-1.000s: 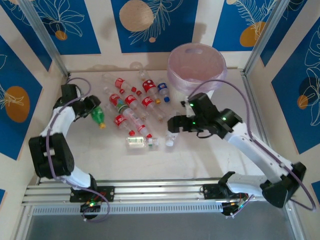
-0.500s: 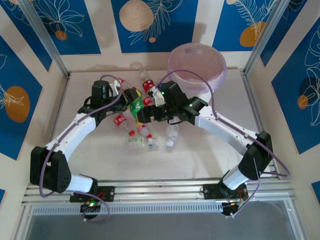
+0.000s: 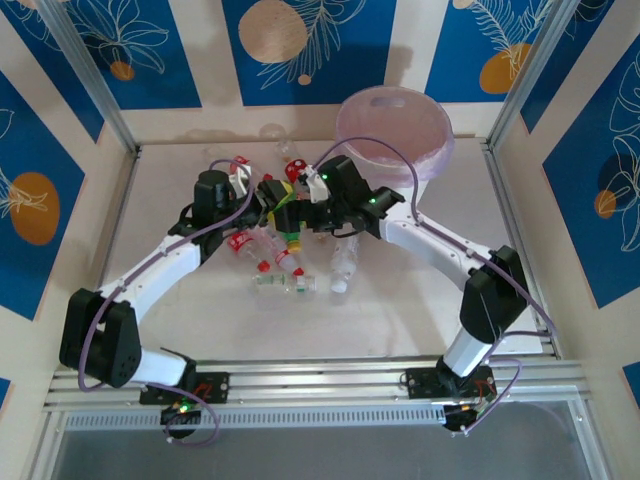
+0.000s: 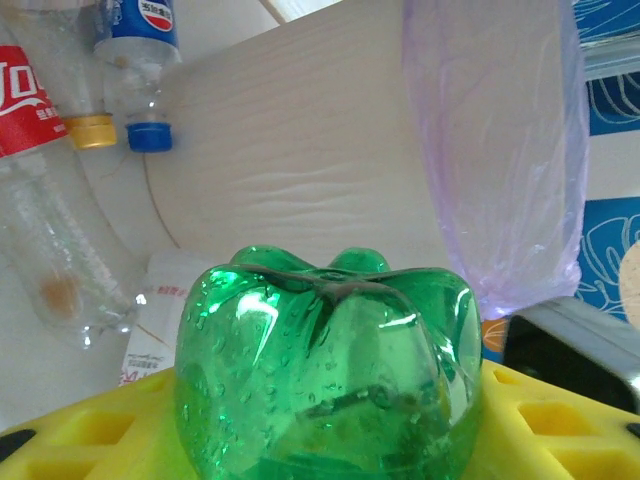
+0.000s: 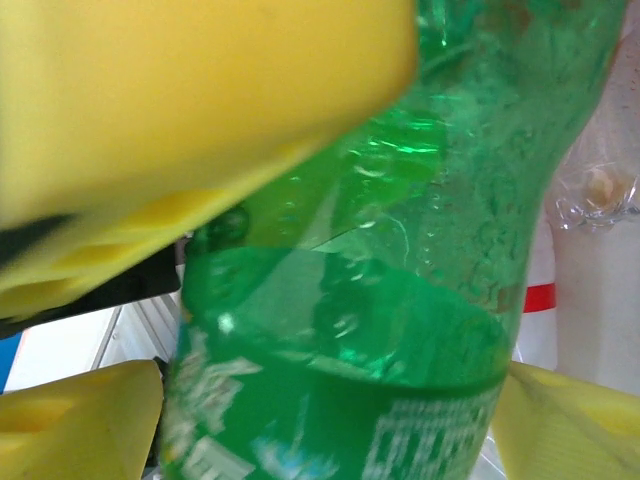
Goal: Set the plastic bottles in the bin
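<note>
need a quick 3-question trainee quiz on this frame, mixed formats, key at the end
1. True or false: the green bottle lies loose, held by nothing.
2. Seen from the top camera, where does the bin stand? A) at the far right of the table B) at the near left corner C) between the arm bases
3. In the left wrist view, what colour is the cap of the blue-labelled bottle?

Key:
1. False. It sits between the fingers of the left gripper, and the right gripper has a finger on either side of it too.
2. A
3. Blue
</note>
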Motion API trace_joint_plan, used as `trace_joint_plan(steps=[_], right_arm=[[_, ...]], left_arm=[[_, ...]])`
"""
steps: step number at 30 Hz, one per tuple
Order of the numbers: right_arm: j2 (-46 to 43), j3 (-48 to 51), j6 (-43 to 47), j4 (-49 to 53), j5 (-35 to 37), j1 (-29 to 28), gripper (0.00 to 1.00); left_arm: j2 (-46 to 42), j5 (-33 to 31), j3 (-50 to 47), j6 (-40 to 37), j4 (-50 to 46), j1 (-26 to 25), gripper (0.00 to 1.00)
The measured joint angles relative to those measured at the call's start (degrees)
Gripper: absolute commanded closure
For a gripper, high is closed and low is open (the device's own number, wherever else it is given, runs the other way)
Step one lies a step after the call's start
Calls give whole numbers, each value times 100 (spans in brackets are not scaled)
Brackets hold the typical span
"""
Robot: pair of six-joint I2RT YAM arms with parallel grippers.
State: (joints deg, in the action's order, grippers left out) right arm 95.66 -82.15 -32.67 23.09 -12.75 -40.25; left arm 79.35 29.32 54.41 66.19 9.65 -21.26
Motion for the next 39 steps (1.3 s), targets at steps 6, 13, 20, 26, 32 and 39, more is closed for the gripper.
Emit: trace_joint_plan(steps=[6,13,20,26,32,39], right_arm=[[59,-2,-72,-146,-59,22,30],[59,-2,-61,-166,-79,55,37],[-2,-188,225,334,149,52,40],[-531,-702,778,1279,529,15,41],[-1102,-1626,1453,2037,1093,52,42],[-1027,-2855,1967,2507,1565,872,43]], left_arm=[[33,-33,0,129,179,-11,40],[44,-116,-4,184,216,-31,18],[-90,-131,-269,275,533,197,6],[-463,-420,33,-382,-570,791,6],[-678,-874,221,-1084,-1659,807,5],[-678,-1117,0,-1285,-2188,793,3]])
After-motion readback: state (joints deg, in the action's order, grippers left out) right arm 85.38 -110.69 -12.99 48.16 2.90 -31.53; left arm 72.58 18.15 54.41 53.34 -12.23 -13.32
